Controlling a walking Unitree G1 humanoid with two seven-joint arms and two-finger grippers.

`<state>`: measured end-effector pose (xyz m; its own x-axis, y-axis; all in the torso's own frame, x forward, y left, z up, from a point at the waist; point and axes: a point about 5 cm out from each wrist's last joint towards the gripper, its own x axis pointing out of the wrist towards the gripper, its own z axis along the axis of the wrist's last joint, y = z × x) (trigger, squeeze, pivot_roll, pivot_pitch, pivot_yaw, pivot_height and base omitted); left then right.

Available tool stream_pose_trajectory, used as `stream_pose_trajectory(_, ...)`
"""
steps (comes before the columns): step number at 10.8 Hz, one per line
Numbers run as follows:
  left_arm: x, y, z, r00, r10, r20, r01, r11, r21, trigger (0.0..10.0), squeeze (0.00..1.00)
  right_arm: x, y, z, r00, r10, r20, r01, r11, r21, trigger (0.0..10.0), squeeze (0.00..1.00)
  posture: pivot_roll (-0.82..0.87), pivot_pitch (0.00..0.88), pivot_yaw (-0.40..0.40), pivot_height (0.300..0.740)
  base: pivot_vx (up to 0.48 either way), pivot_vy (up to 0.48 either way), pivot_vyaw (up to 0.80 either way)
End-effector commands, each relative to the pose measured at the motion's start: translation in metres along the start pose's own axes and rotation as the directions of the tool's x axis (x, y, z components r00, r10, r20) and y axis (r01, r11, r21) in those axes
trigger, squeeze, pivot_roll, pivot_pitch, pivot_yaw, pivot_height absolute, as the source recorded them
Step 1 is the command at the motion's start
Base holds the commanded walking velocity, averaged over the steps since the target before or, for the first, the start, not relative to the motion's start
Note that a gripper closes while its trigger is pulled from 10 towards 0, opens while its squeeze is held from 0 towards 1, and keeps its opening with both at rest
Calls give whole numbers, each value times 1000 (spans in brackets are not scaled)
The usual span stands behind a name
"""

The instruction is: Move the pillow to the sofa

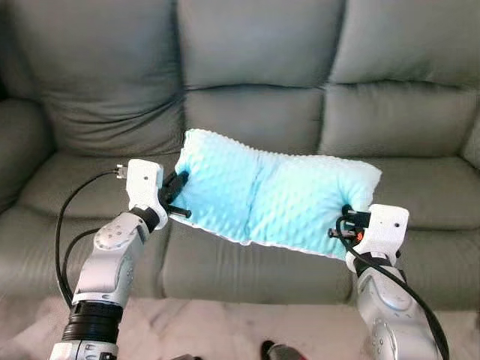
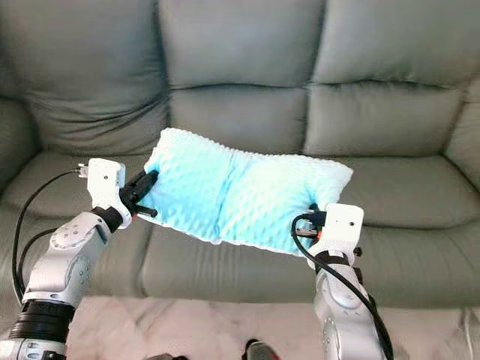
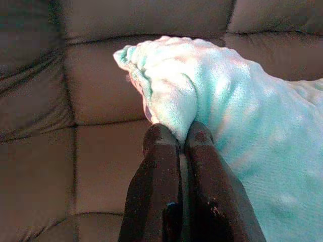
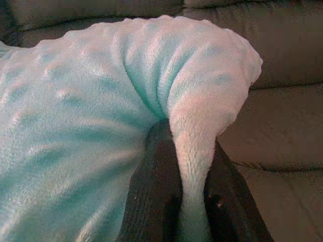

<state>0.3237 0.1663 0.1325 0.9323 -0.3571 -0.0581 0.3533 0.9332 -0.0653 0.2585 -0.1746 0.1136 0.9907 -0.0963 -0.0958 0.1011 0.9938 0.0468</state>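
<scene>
A light blue, bumpy-textured pillow [image 1: 270, 196] hangs stretched between my two grippers, above the front of the grey sofa's seat cushions [image 1: 247, 142]. My left gripper [image 1: 180, 196] is shut on the pillow's left edge; in the left wrist view its black fingers [image 3: 161, 151] pinch a fold of the fabric [image 3: 202, 96]. My right gripper [image 1: 346, 223] is shut on the pillow's right lower corner, with the plush fabric [image 4: 197, 126] squeezed between its fingers [image 4: 159, 151] in the right wrist view.
The grey leather sofa has three back cushions [image 1: 255, 41] and a left armrest [image 1: 19, 146]. Pale marble-like floor [image 1: 225, 330] lies in front of it. A dark object with a red spot [image 1: 274, 350] sits at the bottom edge.
</scene>
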Motion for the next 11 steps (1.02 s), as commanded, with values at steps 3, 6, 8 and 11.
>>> stream_pose_trajectory(3, -2, -1, -1, 1000, 2, 7, -2, 1000, -9, 10000, 0, 0, 2, 2, 1000, 21, 5, -21, 1000, -14, 10000, 0, -183, 139, 32, 740, 0, 0, -442)
stream_pose_trajectory(6, -3, -1, -1, 1000, 11, 12, -11, 999, -34, 10000, 0, 0, 2, 1, 1000, 27, 1, -27, 999, -17, 10000, 0, -182, 138, 27, 740, 0, -389, 0)
stream_pose_trajectory(8, -3, 0, -2, 1000, 13, 10, -12, 999, -44, 10000, 0, 0, 2, 1, 1000, 30, -2, -30, 999, -19, 10000, 0, -184, 138, 26, 740, 0, -480, 0)
stream_pose_trajectory(11, -4, 4, -2, 1000, 29, 12, -29, 997, -67, 10000, 0, 0, 1, 1, 1000, 30, -2, -30, 999, -21, 10000, 0, -185, 138, 24, 740, 0, 0, 0)
